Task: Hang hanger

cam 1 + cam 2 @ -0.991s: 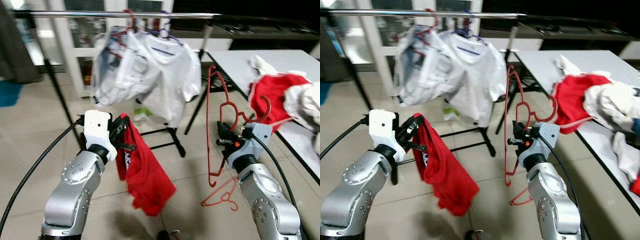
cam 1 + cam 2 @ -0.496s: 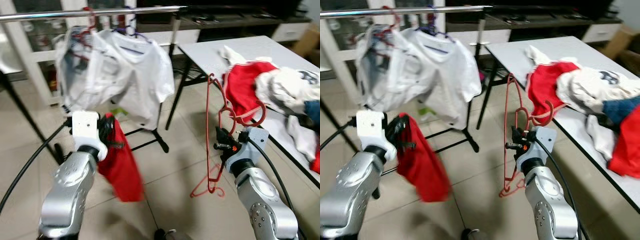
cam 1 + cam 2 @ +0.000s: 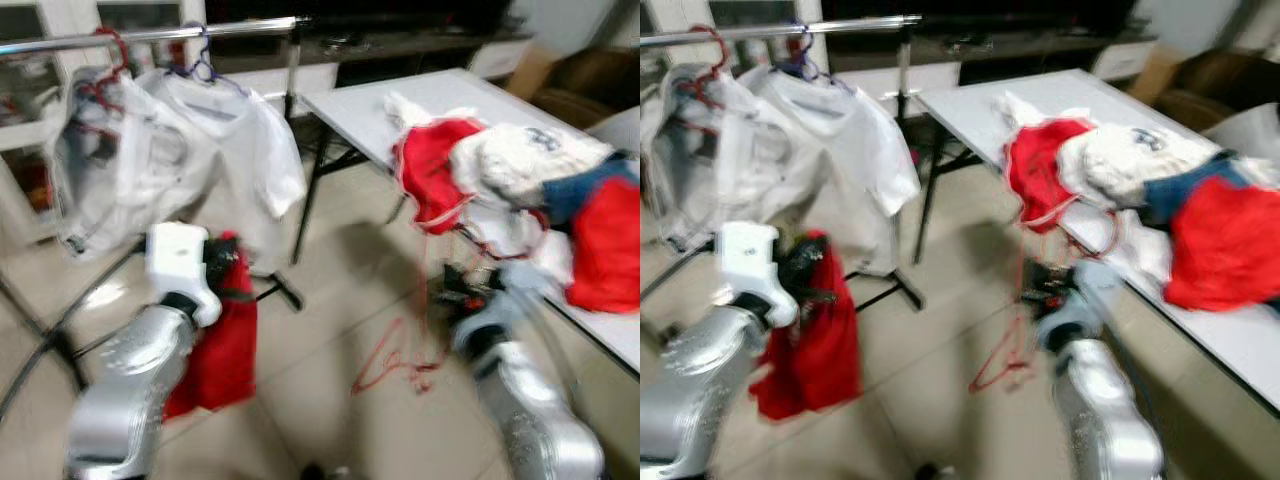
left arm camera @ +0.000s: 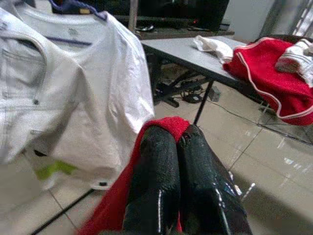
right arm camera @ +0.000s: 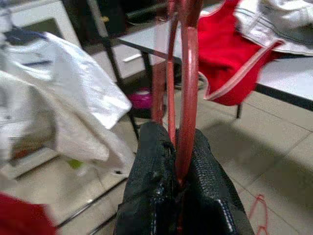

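Rail (image 3: 150, 34) w/ 2 white shirts (image 3: 190, 150) sits far left. Left gripper (image 4: 176, 147) pinched shut on red cloth (image 3: 225, 340). Right gripper (image 5: 176, 147) clamped on red hanger (image 5: 188, 73), near table (image 3: 380, 100). Head views blurred; probably best to keep turning toward table, keep hanger upright.

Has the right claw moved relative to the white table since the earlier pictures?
Yes. The whole picture has shifted and blurred, so the camera turned. The right claw, shut on the red hanger, now appears nearer the white table.
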Motion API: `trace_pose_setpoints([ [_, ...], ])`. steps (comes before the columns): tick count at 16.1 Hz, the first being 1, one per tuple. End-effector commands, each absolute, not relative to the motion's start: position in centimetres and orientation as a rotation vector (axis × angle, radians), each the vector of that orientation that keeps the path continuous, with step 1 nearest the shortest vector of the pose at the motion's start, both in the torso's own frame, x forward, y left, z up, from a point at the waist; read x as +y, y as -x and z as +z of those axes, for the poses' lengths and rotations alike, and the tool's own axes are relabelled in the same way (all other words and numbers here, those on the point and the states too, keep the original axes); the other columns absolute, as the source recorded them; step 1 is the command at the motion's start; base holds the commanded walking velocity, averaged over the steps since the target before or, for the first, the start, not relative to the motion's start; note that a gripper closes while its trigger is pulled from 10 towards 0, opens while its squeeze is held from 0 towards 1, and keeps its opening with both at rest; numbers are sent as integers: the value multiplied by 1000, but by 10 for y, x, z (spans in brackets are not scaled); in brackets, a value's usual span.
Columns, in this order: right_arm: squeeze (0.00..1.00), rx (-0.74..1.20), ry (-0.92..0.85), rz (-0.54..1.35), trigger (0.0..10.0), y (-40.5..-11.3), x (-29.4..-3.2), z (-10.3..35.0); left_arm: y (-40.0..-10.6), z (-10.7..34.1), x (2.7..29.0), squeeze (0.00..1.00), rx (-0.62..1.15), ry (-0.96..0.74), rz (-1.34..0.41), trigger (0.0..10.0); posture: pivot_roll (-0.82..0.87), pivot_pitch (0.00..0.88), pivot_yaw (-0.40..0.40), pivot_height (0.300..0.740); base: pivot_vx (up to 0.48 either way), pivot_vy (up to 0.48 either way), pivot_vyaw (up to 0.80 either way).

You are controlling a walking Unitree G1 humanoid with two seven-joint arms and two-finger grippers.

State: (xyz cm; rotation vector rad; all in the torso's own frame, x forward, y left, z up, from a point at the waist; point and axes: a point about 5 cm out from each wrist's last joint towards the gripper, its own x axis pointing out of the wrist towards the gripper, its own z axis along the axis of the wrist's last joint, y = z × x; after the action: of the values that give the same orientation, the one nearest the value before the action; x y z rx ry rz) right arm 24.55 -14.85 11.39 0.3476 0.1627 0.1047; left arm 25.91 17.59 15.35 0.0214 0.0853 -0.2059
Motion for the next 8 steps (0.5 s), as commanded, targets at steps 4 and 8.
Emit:
trace_pose_setpoints([
  [4,0,167,-331,44,10000,-243,-167,115,-262,159,163,0,69,-24,-280,10000,-53,0,-50,740,0,0,-800],
  [8,0,153,-321,52,10000,-244,-169,122,-269,162,158,0,80,19,-310,10000,-66,0,-46,740,0,0,-800],
])
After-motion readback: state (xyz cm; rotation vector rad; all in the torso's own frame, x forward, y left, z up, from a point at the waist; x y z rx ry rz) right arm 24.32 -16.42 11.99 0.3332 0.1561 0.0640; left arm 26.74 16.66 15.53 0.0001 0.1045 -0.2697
